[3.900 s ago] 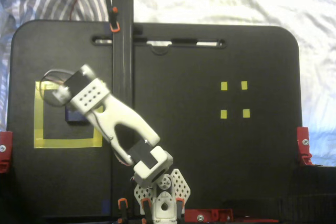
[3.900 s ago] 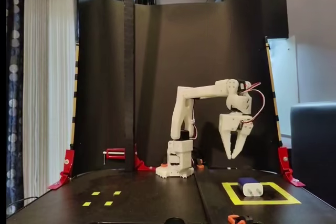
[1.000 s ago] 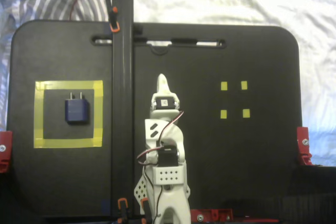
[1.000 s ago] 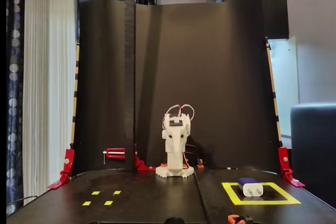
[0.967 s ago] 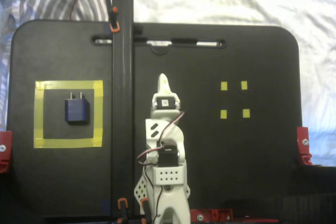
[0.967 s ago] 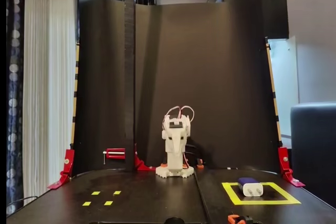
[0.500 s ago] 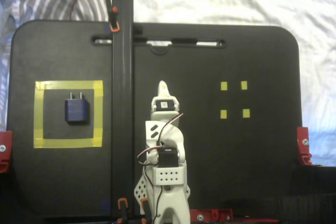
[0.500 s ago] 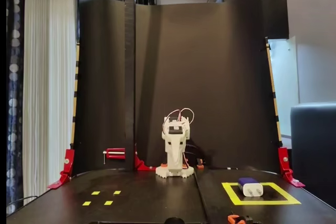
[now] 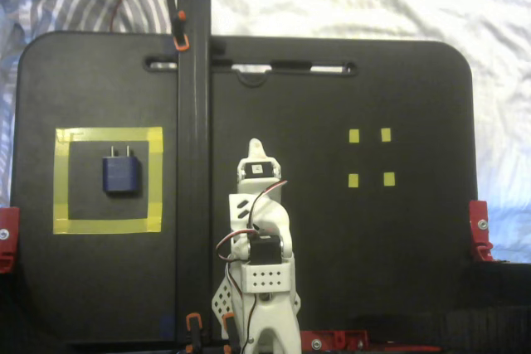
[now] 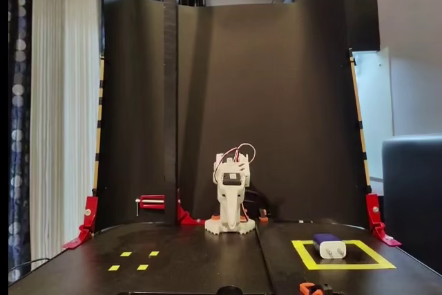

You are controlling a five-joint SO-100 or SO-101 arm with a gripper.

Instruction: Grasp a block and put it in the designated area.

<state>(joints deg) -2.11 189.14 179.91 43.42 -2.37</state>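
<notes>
Block [image 9: 121, 174] lies inside the designated area [image 9: 108, 225], prongs away from us. We cannot tell how the hand [image 9: 256, 147] stands; it holds nothing.

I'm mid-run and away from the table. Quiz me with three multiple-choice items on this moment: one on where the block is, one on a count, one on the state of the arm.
1. Where does the block lie?
A. Among the small yellow markers
B. Inside the yellow tape square
C. Held in the tool

2. How many small yellow markers are on the board?
A. Two
B. Four
C. Six

3. How does the arm stand?
A. Folded back at its base, apart from the block
B. Stretched over the tape square
C. Reaching over the small markers

Answers:
1. B: the block rests on the black surface enclosed by the yellow tape square, clear of the tape, as both fixed views show.
2. B: four small yellow markers sit in a two-by-two group, on the overhead fixed view's right.
3. A: the arm is tucked at mid-board, its tool nowhere near the block.
</notes>
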